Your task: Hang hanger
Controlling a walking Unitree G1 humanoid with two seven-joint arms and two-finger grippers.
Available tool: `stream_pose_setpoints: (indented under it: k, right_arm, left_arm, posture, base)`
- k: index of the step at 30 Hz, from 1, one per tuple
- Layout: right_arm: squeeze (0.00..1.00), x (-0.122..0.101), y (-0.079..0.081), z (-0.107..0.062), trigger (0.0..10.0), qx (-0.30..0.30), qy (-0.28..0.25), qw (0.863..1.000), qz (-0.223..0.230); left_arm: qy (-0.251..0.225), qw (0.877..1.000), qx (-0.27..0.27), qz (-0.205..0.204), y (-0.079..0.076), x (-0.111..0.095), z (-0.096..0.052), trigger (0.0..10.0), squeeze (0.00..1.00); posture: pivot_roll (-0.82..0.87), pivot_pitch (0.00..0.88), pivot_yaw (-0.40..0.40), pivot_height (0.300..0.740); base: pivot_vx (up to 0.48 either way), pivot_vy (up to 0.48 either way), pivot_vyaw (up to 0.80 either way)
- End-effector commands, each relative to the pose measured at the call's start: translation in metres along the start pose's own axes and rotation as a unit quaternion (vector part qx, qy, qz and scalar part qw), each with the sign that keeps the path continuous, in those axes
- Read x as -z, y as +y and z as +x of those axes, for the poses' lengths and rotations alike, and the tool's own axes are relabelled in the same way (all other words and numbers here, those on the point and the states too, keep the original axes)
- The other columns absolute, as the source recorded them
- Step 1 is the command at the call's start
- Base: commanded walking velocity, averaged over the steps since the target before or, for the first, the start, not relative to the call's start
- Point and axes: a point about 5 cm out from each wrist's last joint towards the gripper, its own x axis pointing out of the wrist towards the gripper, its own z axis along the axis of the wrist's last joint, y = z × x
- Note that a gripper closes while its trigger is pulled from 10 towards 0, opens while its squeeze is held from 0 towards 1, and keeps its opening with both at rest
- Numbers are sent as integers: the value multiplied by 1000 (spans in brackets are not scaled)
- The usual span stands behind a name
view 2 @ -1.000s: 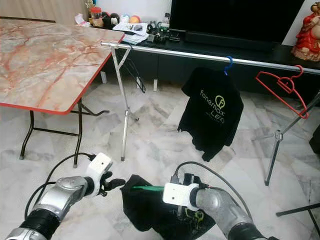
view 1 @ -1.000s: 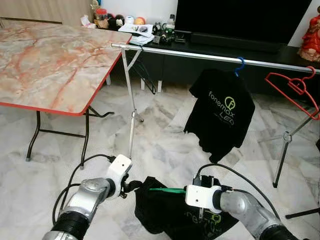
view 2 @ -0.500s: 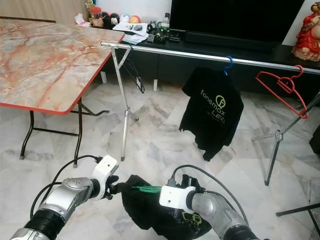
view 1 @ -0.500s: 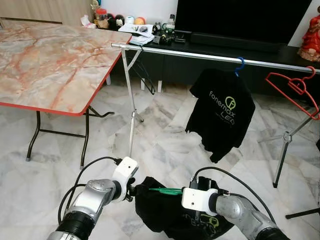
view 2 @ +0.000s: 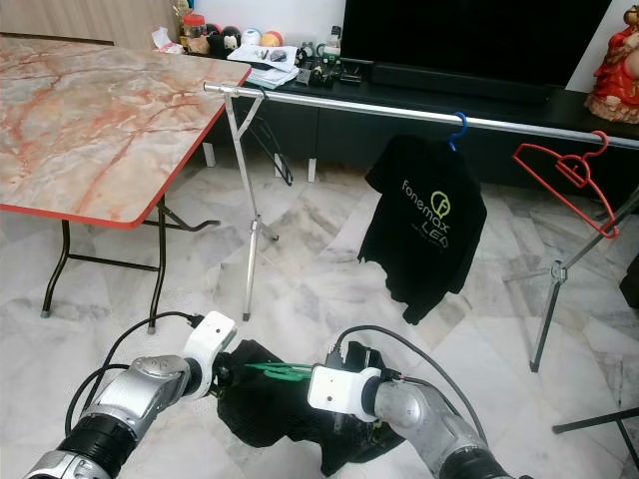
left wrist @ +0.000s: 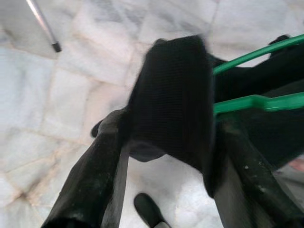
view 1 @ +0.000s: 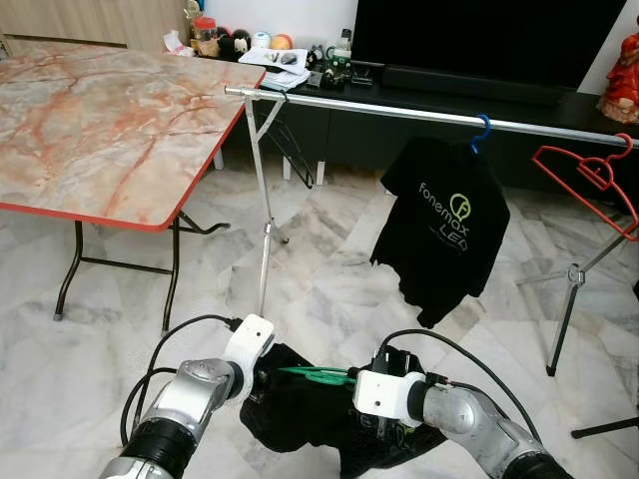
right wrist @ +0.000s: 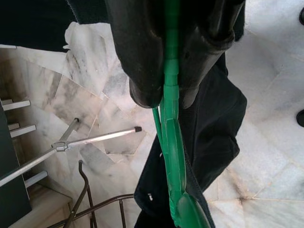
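Note:
A green hanger (view 1: 315, 374) carries a black T-shirt (view 1: 300, 414) low over the marble floor, between my two arms. My right gripper (right wrist: 168, 90) is shut on the hanger's green bar, and the shirt droops below it. My left gripper (left wrist: 171, 123) is at the shirt's left edge, with a fold of black cloth (left wrist: 171, 90) between its open fingers and the green hanger (left wrist: 256, 102) just beyond. The silver clothes rail (view 1: 399, 110) runs across the room ahead, well above both grippers.
On the rail hang another black T-shirt (view 1: 444, 225) on a blue hanger (view 1: 480, 128) and a bare red hanger (view 1: 589, 175). A marble-top folding table (view 1: 100, 120) stands at the left. The rail's tripod legs (view 1: 264, 235) and a dark TV cabinet (view 1: 449, 85) lie ahead.
My left gripper reached right and is now open around the shirt's edge. My right gripper carried the hanger slightly left and the shirt has shifted left with it.

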Motion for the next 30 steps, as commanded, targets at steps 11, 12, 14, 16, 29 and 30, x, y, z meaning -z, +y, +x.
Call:
stream_pose_setpoints:
  k: [11, 12, 14, 16, 29, 30]
  right_arm:
    - [0, -8, -7, 2, 10000, 10, -21, 1000, 1]
    - [0, -8, -7, 2, 10000, 10, -21, 1000, 1]
    - [0, -8, -7, 2, 10000, 10, -22, 1000, 2]
    - [0, -8, -7, 2, 10000, 11, -22, 1000, 3]
    - [0, -7, -6, 3, 10000, 12, -18, 1000, 4]
    - [0, -7, -6, 3, 10000, 12, -18, 1000, 4]
  left_arm:
    - [8, 1000, -12, 13, 5, 2, 0, 2510, 0]
    - [7, 1000, -12, 13, 4, 2, 0, 2510, 0]
    - [-2, 1000, 0, 3, 2, -1, 0, 3020, 0]
    - [-3, 1000, 4, 7, 1, -1, 0, 0, 0]
    - [-8, 1000, 18, 12, -1, -1, 0, 0, 0]
    - [-11, 1000, 19, 11, -2, -1, 0, 0, 0]
  posture:
    - [86, 83, -61, 740]
    - [86, 83, -61, 740]
    - [87, 85, -62, 740]
    - [87, 85, -62, 740]
    - [89, 88, -61, 740]
    - [89, 88, -61, 740]
  base:
    - [0, 0, 0]
    - [0, 0, 0]
    - [0, 0, 0]
    - [0, 0, 0]
    - [0, 0, 0]
    - [0, 0, 0]
